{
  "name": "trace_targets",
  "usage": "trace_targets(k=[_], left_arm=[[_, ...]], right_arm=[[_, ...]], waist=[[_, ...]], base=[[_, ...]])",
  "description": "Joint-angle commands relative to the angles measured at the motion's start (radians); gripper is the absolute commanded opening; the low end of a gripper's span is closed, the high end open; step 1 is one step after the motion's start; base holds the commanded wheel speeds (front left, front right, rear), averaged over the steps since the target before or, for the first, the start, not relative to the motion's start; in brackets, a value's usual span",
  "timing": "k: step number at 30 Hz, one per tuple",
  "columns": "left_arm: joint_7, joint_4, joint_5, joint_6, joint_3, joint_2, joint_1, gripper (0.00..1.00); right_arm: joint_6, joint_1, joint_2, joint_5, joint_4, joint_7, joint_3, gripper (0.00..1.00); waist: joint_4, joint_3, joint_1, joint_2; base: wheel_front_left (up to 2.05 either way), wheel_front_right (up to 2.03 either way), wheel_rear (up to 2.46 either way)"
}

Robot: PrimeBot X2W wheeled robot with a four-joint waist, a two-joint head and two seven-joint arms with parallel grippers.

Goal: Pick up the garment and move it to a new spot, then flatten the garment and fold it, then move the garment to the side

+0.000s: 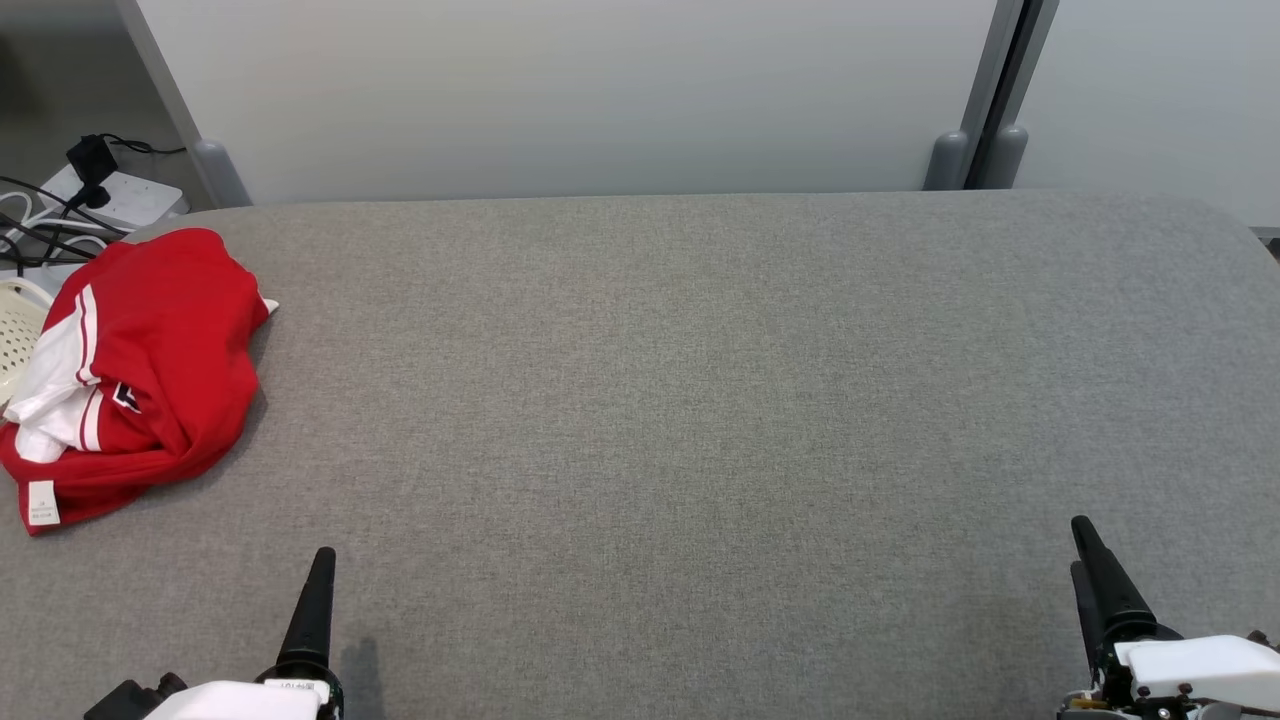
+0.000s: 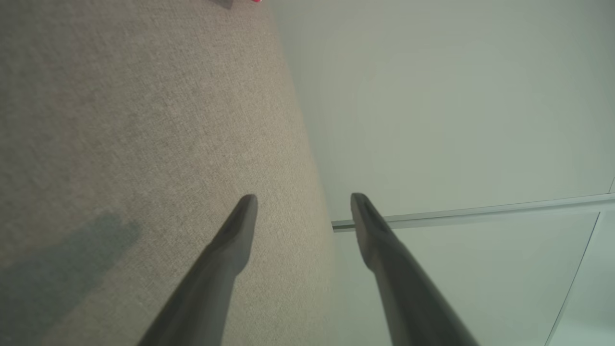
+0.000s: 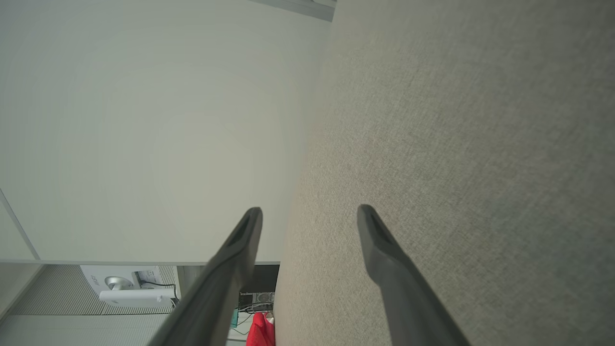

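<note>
Lab or office: pale partition panels, power strip.

Bright, even and diffuse throughout, falling from above. Head view sharp from edge to edge, with the weave of the grey desk crisp. Only weak shadows there: a small soft patch just right of the left end effector and a thin dark rim along the right edge of the red garment. Faint vertical step in tone across the desk's right part. White wall panel evenly lit. In the wrist views, fingers soft and out of focus low down, desk edge bowed by the wide lens, and a broad blurred shadow at the left wrist view's lower left.
</note>
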Motion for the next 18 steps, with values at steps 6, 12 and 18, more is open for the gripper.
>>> trace_targets(k=[6,12,18], left_arm=[[-0.022,-0.030,0.123,0.002,0.012,0.015,-0.054,1.00],[-0.039,-0.036,0.217,0.011,0.012,0.014,-0.056,1.00],[-0.057,-0.037,0.300,0.020,0.009,0.017,-0.061,1.00]], right_arm=[[0.000,-0.061,-0.021,-0.096,-0.028,-0.028,0.016,1.00],[0.000,-0.073,-0.023,-0.172,-0.026,-0.045,0.030,1.00],[0.001,-0.084,-0.025,-0.244,-0.022,-0.063,0.035,1.00]], waist=[[-0.004,0.002,-0.0002,0.0000],[-0.007,0.004,-0.0002,0.0000],[-0.010,0.005,-0.0002,0.0000]], base=[[0.00,0.00,0.00],[0.00,0.00,0.00],[0.00,0.00,0.00]])
